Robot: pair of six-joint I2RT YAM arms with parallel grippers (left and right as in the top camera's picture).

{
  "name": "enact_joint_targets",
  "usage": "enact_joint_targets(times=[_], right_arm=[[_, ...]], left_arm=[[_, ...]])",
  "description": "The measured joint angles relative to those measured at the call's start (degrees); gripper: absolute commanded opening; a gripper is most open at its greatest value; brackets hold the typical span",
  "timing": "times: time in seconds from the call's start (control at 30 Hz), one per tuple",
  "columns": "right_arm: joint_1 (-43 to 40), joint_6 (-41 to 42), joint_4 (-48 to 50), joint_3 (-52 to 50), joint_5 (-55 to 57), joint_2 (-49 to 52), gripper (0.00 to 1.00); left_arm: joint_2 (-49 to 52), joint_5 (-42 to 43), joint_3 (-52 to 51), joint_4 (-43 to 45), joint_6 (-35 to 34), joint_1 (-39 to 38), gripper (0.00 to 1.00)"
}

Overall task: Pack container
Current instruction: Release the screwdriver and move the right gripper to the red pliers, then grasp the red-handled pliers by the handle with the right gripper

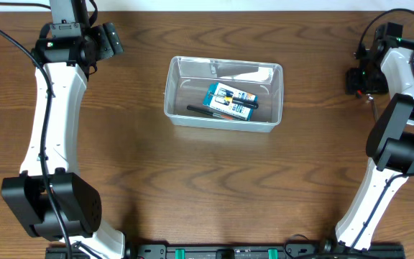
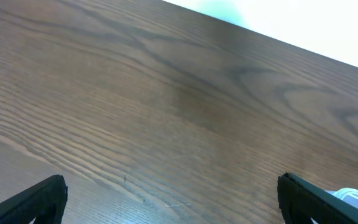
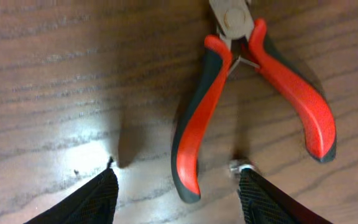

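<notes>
The clear container (image 1: 223, 122) sits at the table's middle and holds a blue-and-white box (image 1: 231, 101) and a black pen (image 1: 201, 111). Its corner shows at the bottom right of the left wrist view (image 2: 355, 197). Red-and-black pliers (image 3: 253, 81) lie on the wood at the far right. My right gripper (image 3: 176, 186) is open just above them, its fingers on either side of the left handle's end; in the overhead view it is at the far right (image 1: 369, 79). My left gripper (image 2: 173, 196) is open and empty over bare wood at the far left (image 1: 110, 39).
The table's far edge runs close behind both grippers (image 2: 278, 31). The arm bases stand along the front edge (image 1: 228, 252).
</notes>
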Motion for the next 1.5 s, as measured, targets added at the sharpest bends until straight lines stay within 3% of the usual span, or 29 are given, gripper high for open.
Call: enact_joint_targets(times=[0.3, 0.6, 1.07, 1.27, 1.33, 1.5], right_arm=[[0.0, 0.0, 2.9, -0.1, -0.4, 0.9, 0.62], [0.0, -0.5, 5.2, -0.1, -0.4, 1.0, 0.47], [0.0, 0.1, 5.7, 0.0, -0.4, 1.6, 0.47], [0.0, 0.8, 5.2, 0.5, -0.9, 1.9, 0.32], [0.0, 1.3, 5.1, 0.6, -1.0, 2.0, 0.23], [-0.1, 2.8, 4.8, 0.7, -1.3, 2.1, 0.21]], left_arm=[[0.0, 0.0, 0.0, 0.0, 0.0, 0.0, 0.98], [0.0, 0.0, 0.0, 0.0, 0.0, 0.0, 0.98], [0.0, 0.0, 0.0, 0.0, 0.0, 0.0, 0.98], [0.0, 0.0, 0.0, 0.0, 0.0, 0.0, 0.98], [0.0, 0.0, 0.0, 0.0, 0.0, 0.0, 0.98], [0.0, 0.0, 0.0, 0.0, 0.0, 0.0, 0.98]])
